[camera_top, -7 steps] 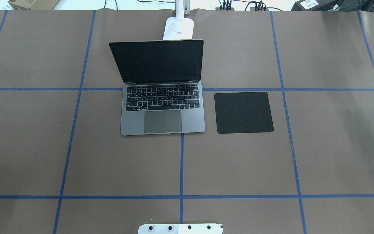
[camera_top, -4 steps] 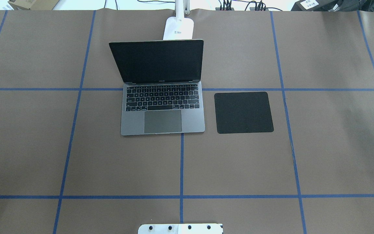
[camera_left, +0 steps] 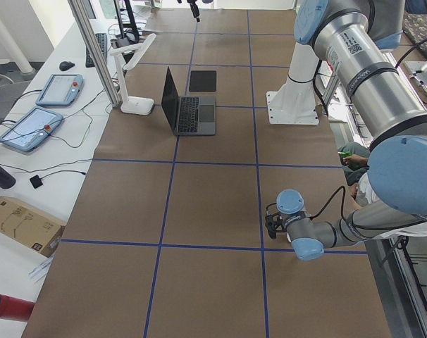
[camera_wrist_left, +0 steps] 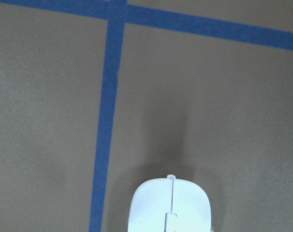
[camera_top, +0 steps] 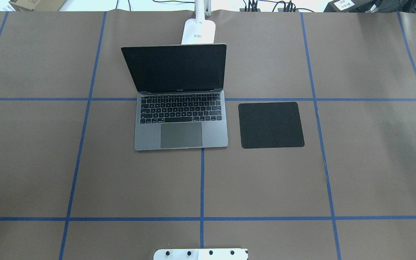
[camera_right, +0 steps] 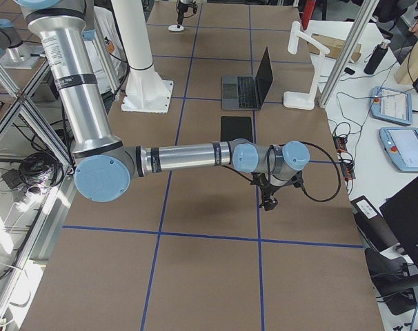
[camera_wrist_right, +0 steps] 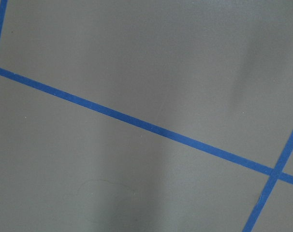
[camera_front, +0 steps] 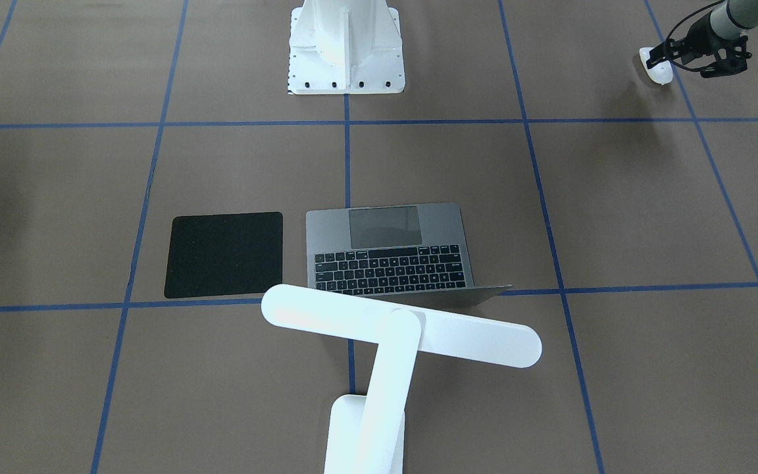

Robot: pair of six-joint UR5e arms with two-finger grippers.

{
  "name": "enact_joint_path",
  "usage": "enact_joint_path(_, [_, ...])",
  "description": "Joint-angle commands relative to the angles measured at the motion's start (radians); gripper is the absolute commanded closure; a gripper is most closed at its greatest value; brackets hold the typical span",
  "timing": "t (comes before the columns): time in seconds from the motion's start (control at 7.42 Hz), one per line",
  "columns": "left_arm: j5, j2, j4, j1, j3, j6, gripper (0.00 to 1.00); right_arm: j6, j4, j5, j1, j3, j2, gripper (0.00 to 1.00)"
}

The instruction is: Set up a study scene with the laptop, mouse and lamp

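Note:
The laptop (camera_top: 181, 135) stands open on the table's far middle, its dark screen facing the robot. The white lamp (camera_front: 399, 327) stands behind it, its bar head over the lid; its base (camera_top: 198, 31) shows in the overhead view. The white mouse (camera_front: 655, 69) is at my left gripper (camera_front: 664, 60), which is open over it; the mouse lies on the table. The mouse fills the bottom of the left wrist view (camera_wrist_left: 169, 208). My right gripper (camera_right: 267, 198) points down over bare table; I cannot tell whether it is open or shut.
A flat black square pad (camera_top: 271, 124) lies just right of the laptop. The white bolted pedestal (camera_front: 346, 46) stands at the robot's side of the table. Blue tape lines cross the brown table cover. Tablets and cables lie beyond the far edge.
The dark tip of my right gripper at the overhead view's right edge has shifted slightly inward and down. Laptop, lamp and pad have not moved.

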Motion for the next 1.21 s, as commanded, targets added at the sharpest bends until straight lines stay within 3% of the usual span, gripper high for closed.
enact_joint_path(0.0, [0.017,-0.030,0.000,0.053,0.008,-0.036,0.00,0.000,0.003,-0.002,-0.003,-0.003,-0.002,0.02])
enact_joint_path(0.13, [0.024,-0.030,-0.005,0.068,0.009,-0.045,0.04,-0.002,0.003,-0.005,-0.003,-0.005,-0.002,0.02])
enact_joint_path(0.4, [0.025,-0.022,-0.008,0.072,0.014,-0.045,0.22,0.000,0.003,-0.005,-0.003,-0.003,-0.002,0.02])
enact_joint_path(0.67, [0.027,-0.009,-0.017,0.072,0.015,-0.046,0.24,0.005,0.003,-0.005,-0.006,-0.002,0.000,0.02])
enact_joint_path(0.81, [0.027,0.002,-0.034,0.072,0.015,-0.046,0.29,0.009,0.003,-0.005,-0.006,0.003,0.000,0.02])
enact_joint_path(1.08, [0.027,0.008,-0.052,0.072,0.015,-0.063,0.49,0.017,0.003,-0.005,-0.007,0.004,0.000,0.02])
